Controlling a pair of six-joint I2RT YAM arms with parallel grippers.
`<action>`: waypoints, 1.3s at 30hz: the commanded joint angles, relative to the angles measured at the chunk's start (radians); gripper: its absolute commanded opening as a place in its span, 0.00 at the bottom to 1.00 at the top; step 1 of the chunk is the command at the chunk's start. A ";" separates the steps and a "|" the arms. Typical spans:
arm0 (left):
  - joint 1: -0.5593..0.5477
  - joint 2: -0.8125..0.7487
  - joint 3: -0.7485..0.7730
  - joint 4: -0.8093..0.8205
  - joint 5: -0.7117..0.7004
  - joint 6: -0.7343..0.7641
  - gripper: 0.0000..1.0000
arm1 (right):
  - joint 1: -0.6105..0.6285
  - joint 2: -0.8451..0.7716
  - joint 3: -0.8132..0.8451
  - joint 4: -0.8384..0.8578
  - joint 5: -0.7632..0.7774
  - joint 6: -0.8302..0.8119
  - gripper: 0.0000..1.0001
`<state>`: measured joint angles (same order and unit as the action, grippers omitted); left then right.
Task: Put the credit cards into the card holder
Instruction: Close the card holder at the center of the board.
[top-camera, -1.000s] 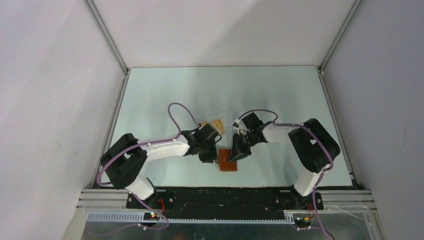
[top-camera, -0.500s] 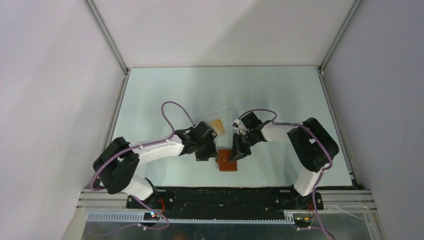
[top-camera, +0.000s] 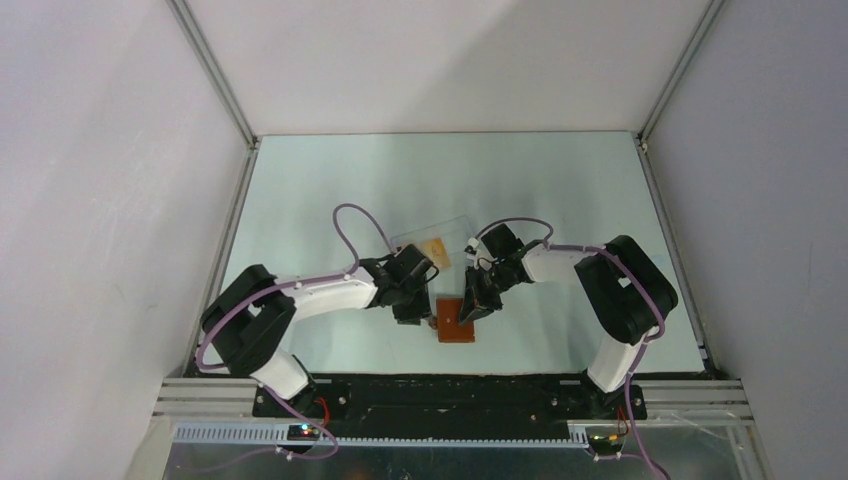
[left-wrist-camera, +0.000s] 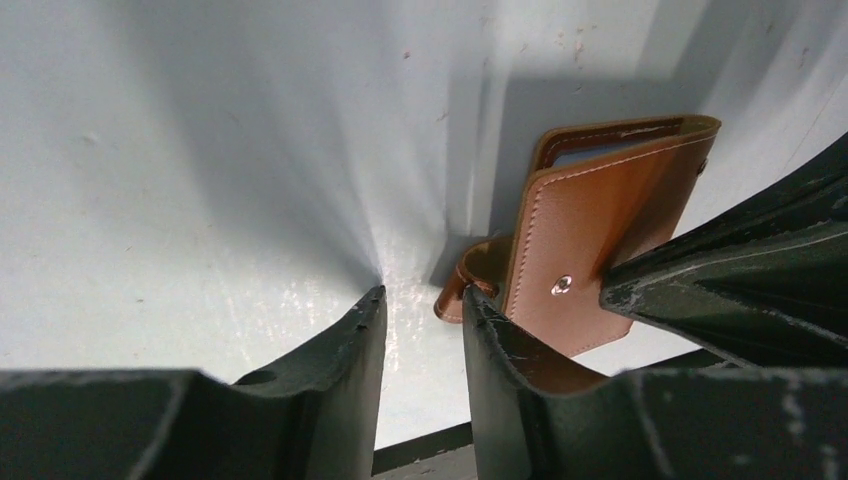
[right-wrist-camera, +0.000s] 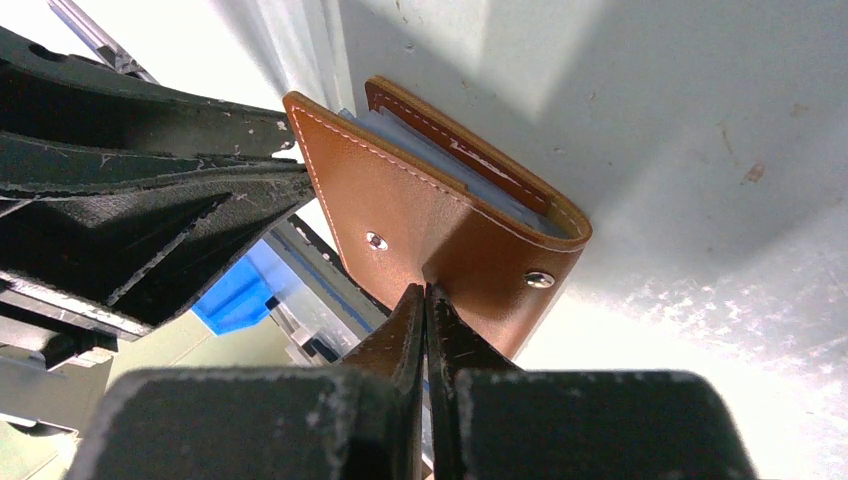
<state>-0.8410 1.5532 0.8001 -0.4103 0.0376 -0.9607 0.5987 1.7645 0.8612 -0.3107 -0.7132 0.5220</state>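
a: where is the wallet (top-camera: 456, 323), and how does it stand?
b: on the table (top-camera: 330, 190), near its front edge, between the two grippers. it is part open: the cover is lifted off the back panel and the grey-blue pockets (right-wrist-camera: 400, 138) show in the gap. the one card (top-camera: 434, 248) in view lies apart from it, in the clear box (top-camera: 455, 230) beyond the left wrist

a: and the fingers?
b: right gripper (right-wrist-camera: 427, 300): closed flat together, tips at the middle of the cover; whether any leather is nipped between them cannot be told. left gripper (left-wrist-camera: 422, 315): a narrow gap with bare table showing through it, nothing held; the snap tab (left-wrist-camera: 462, 288) sits just beyond one fingertip

a: so what is the step in hand, and how is it done well?
b: it looks like spreading the wallet so that a pocket is open to take a card. the right side should steady the cover rather than push, since so light a thing would likely slide. the left gripper would do well to widen a little, straddle the tab squarely and close on the tab alone, then draw it away low and slowly. a snatch could tip the wallet shut or fold the tab under
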 joint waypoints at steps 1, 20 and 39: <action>-0.009 0.054 0.056 -0.016 -0.033 0.013 0.41 | 0.013 0.038 0.005 -0.035 0.077 -0.037 0.02; -0.065 0.107 0.153 0.021 0.040 0.045 0.59 | 0.000 -0.007 0.005 -0.053 0.017 -0.027 0.03; -0.071 0.119 0.143 0.049 0.052 0.046 0.58 | -0.142 -0.219 0.004 -0.252 0.042 -0.135 0.14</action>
<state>-0.9108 1.6581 0.9253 -0.3840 0.0818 -0.9165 0.4801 1.5650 0.8642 -0.4728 -0.7246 0.4603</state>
